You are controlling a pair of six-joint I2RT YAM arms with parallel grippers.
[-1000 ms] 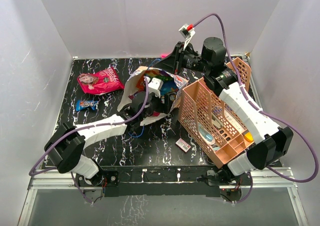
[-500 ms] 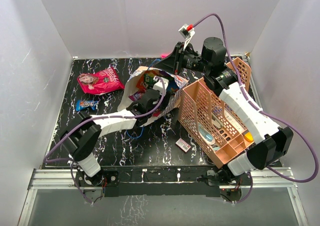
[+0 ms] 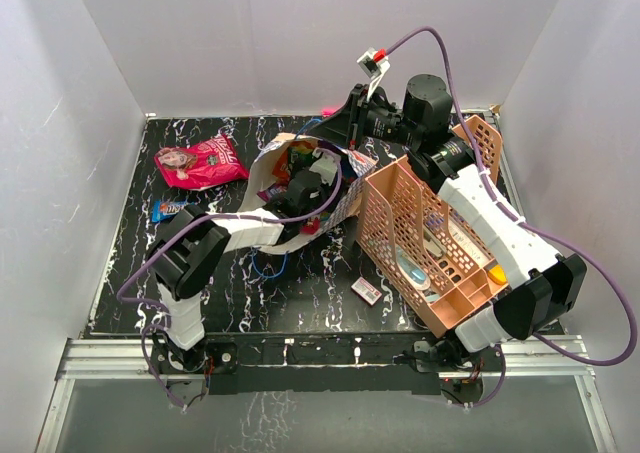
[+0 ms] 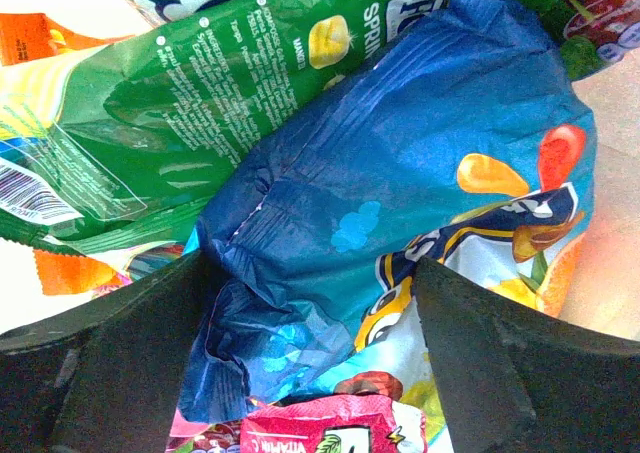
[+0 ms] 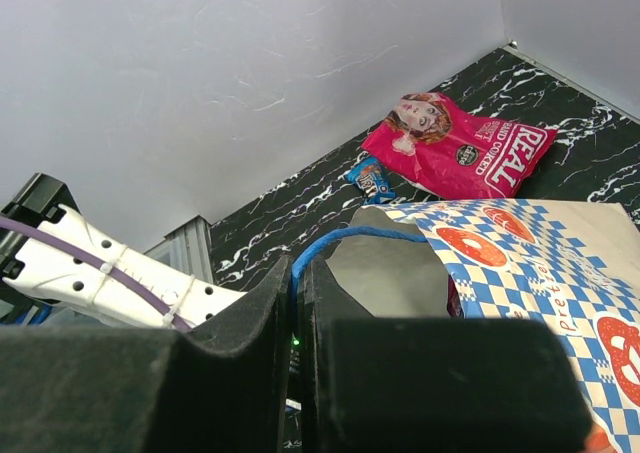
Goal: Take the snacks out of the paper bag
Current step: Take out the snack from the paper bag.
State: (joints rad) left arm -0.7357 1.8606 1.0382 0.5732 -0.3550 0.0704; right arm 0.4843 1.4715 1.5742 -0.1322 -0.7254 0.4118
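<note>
**Left hand (image 4: 310, 268) inside the paper bag (image 3: 262, 173), open astride the blue packet (image 4: 400, 153).**
We find its fingers (image 4: 130, 353) spread either side of the packet's near end. The packet lies dead ahead, its long axis running away and rightward, and a green packet (image 4: 200, 83) lies across just beyond it. We judge a short advance and a squeeze across the width is what is needed. Farther off, the right hand (image 5: 297, 273) is clamped on the cord handle (image 5: 345, 235). The pink-red bag (image 3: 200, 161) lies out on the tabletop (image 3: 300, 283).

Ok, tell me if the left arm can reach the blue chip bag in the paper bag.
Probably yes. The left tool is open inside the paper bag, its fingers either side of the blue chip bag with nothing between; the right tool pinches the bag's cord handle, holding it open.
</note>
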